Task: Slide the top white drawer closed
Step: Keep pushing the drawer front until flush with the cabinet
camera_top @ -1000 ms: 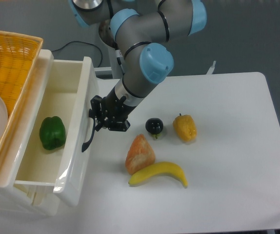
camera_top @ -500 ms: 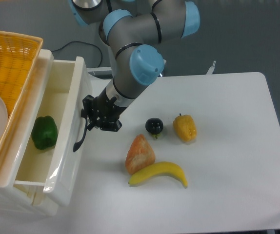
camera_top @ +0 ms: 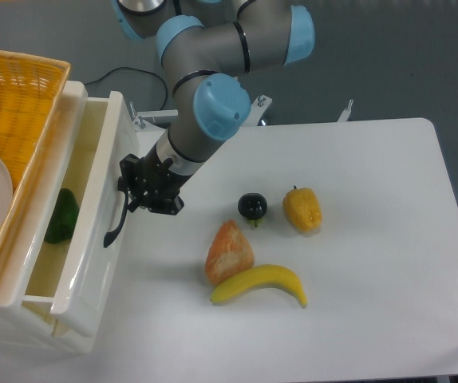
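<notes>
Where glossy white plastic forms the deep rectangular top drawer (camera_top: 85, 239) at left of frame, one curved black handle (camera_top: 116, 219), one green pepper (camera_top: 60, 217) inside. Black pincer (camera_top: 133, 191) against that handle; opening cannot be told. On white tabletop (camera_top: 373, 239): one banana (camera_top: 259, 285), one orange chunk (camera_top: 229, 251), one dark round fruit (camera_top: 252, 206), one yellow-orange pepper (camera_top: 302, 209). One yellow wicker basket (camera_top: 13, 112) upper left.

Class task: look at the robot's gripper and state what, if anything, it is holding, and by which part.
The gripper is at the curved black handle on the front panel of the top white drawer. Whether its fingers clasp the handle or only press against it cannot be told.
</notes>
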`<state>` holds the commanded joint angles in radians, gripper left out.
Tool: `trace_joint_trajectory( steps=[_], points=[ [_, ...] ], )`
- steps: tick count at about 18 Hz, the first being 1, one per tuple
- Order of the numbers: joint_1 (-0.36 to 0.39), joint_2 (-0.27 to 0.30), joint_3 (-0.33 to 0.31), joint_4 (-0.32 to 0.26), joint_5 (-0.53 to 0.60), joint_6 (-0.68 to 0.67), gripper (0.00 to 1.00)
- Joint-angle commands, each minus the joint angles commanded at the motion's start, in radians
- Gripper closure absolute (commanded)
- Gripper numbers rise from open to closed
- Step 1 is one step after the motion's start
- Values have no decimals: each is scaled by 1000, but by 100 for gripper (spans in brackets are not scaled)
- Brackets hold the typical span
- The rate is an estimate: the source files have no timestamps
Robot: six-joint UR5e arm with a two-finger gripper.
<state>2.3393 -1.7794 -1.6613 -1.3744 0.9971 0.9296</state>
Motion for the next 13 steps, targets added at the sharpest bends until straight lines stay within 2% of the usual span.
trace_joint_trajectory(
  steps=[13],
  points=[
    [-43, -12, 0, 2, -8, -15, 100]
  ],
)
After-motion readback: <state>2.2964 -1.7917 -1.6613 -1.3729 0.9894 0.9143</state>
